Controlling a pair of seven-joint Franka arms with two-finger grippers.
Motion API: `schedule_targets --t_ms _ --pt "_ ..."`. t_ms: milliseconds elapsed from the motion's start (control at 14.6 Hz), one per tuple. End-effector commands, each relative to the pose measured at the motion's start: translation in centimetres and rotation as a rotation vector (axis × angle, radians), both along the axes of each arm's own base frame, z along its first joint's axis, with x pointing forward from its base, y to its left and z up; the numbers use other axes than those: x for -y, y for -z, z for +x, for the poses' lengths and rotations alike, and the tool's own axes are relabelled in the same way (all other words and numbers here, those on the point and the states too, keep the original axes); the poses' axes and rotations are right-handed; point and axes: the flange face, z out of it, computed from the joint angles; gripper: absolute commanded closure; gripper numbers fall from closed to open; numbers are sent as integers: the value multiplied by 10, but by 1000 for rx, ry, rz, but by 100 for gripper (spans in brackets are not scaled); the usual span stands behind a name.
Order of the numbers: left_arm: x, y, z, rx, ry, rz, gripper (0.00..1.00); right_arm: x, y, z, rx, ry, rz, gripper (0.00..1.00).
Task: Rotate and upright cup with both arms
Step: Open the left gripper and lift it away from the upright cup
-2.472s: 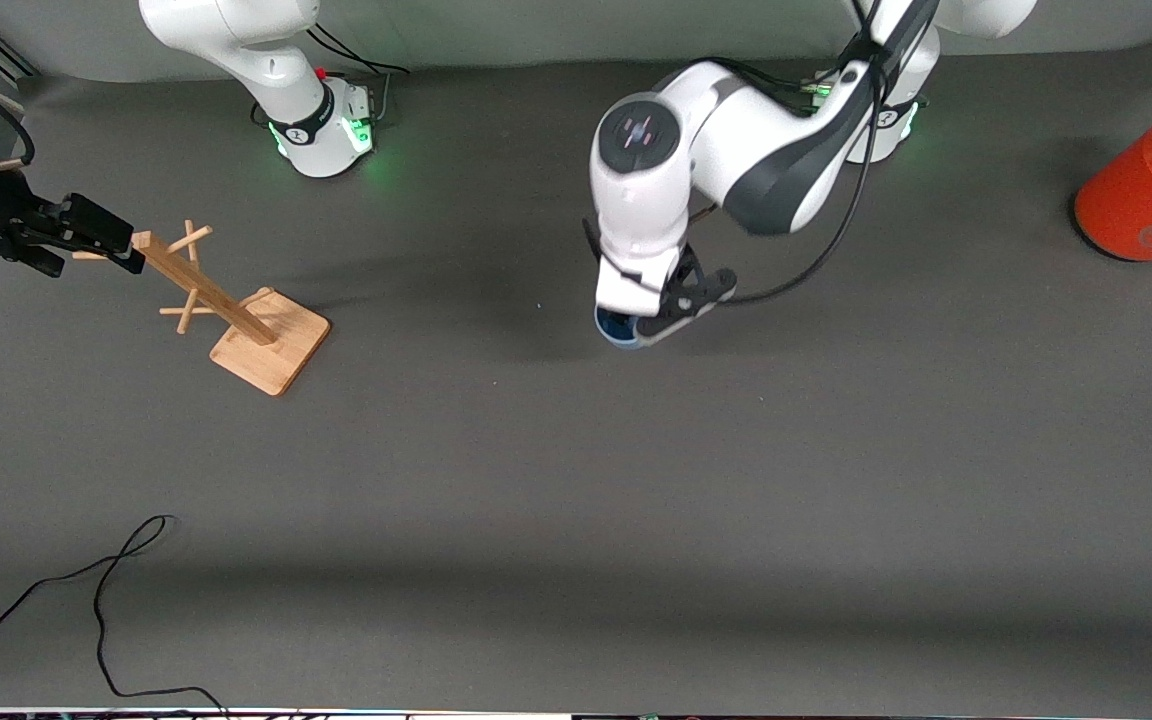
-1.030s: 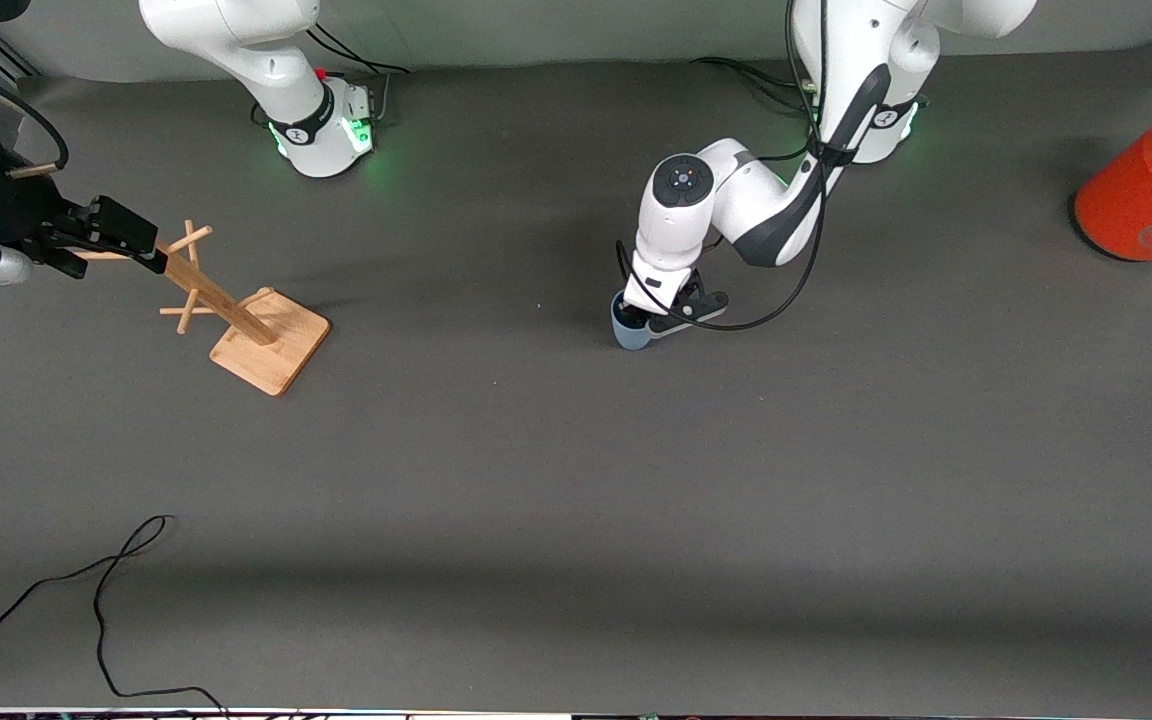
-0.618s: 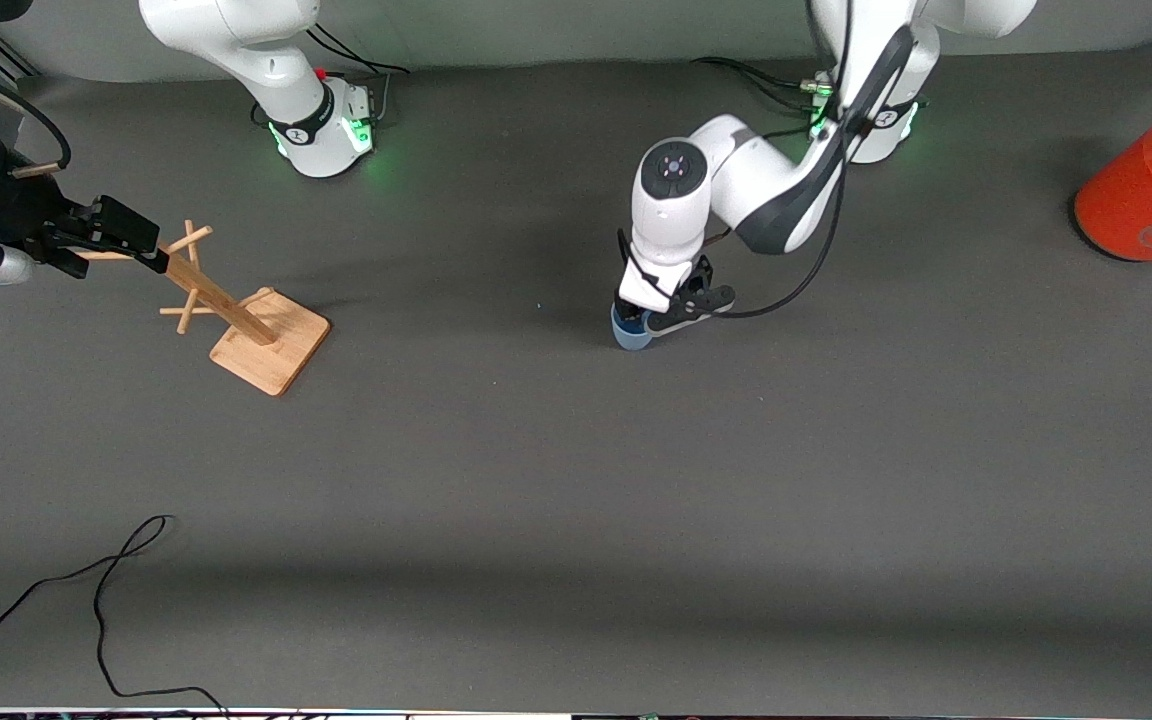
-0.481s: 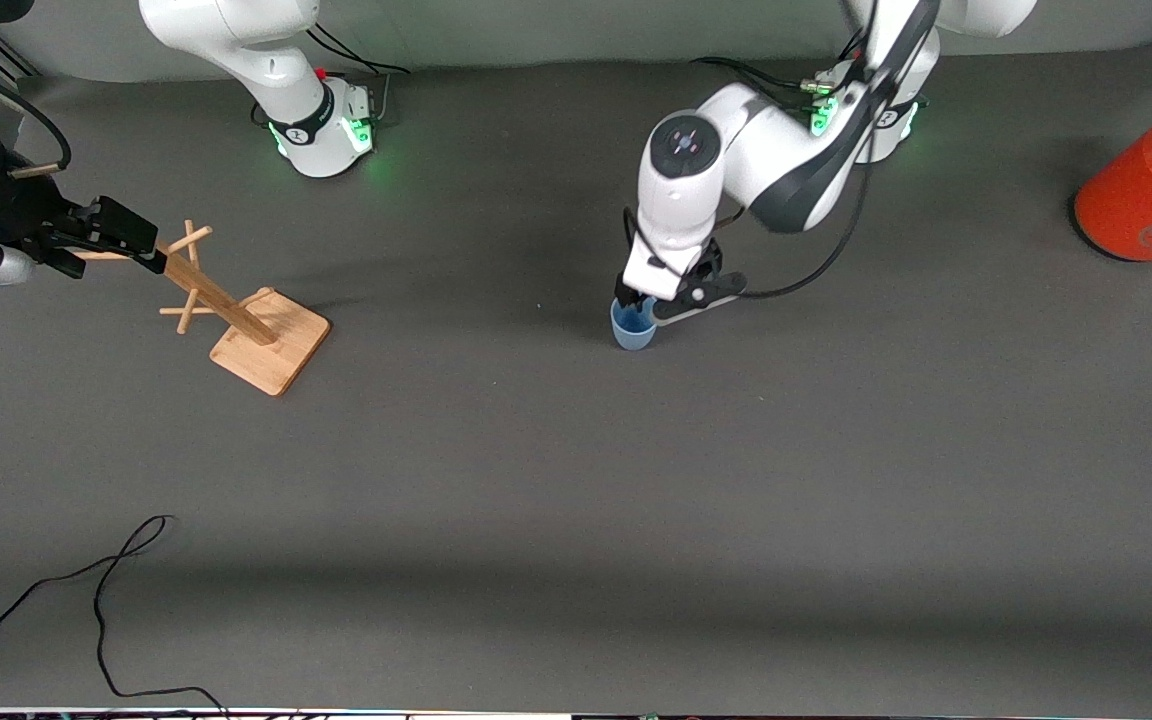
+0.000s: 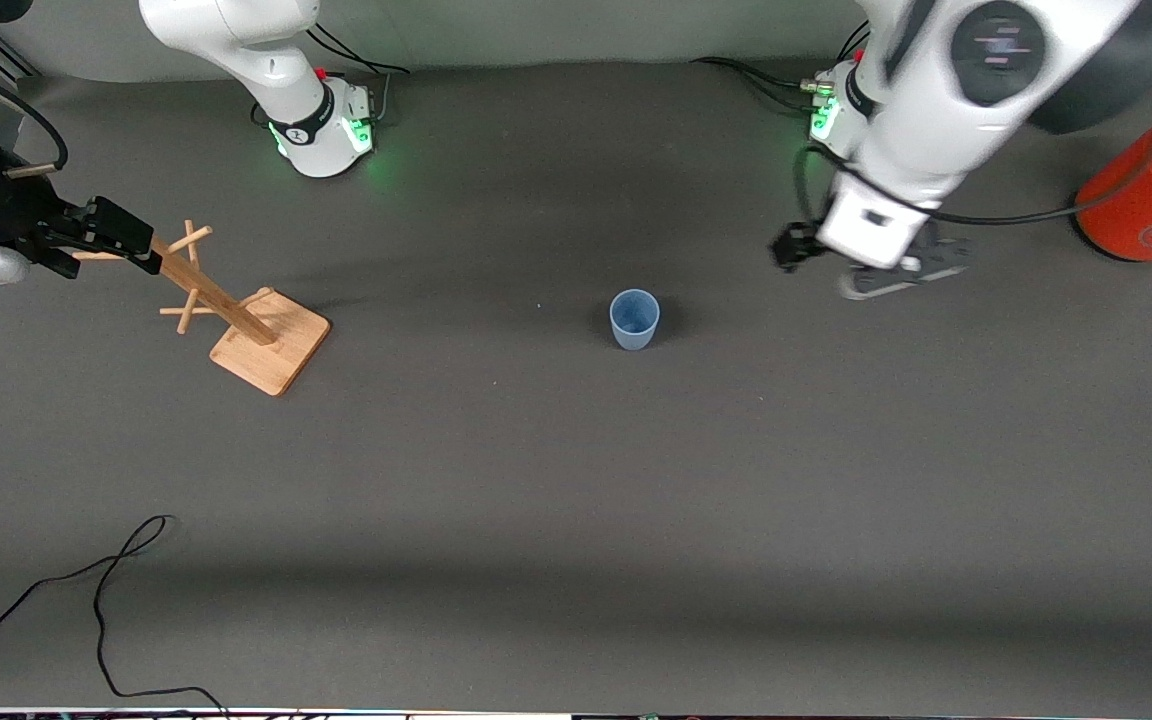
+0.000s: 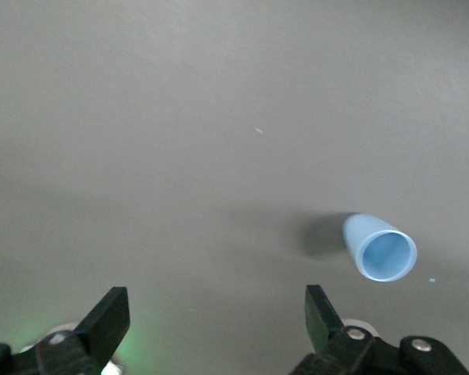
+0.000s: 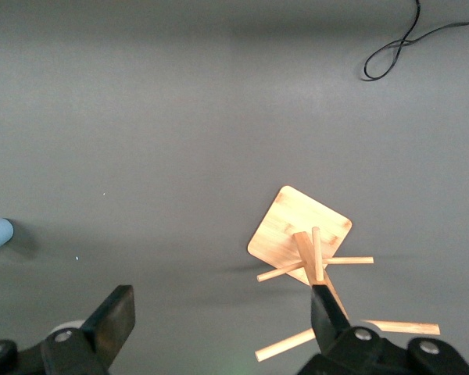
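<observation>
Both grippers open and empty: small light-blue tumbler cup (image 5: 634, 319) stands upright mid-table, mouth up, nearer the left gripper (image 5: 871, 268) than the right gripper (image 5: 96, 235) over the wooden peg rack (image 5: 236, 312).

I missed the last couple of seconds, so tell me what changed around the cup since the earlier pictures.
The left gripper let go of the cup, opened, and swung up and away toward the left arm's end of the table, near the red can. The cup now stands free and upright, mouth up. Unchanged: the right gripper waits open above the wooden rack; can and rack have not moved.
</observation>
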Motion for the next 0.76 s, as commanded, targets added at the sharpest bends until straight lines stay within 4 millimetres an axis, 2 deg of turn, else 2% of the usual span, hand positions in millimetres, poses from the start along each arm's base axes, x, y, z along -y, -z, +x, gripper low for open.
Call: schedule_targets --t_ms 0,69,137,343,687 --pt "-54 -15 16 -11 64 -35 0 0 -2 3 17 -18 -4 0" --pt "-79 -23 22 -6 75 -42 0 0 -4 3 20 -18 -4 0" --pt "-94 -33 28 5 95 -47 0 0 -3 3 18 -18 -4 0" --pt "-129 -51 46 39 129 -62 0 -1 -3 3 20 -20 -2 0" --pt "-156 -72 54 33 204 -40 0 -1 1 8 18 -17 -2 0"
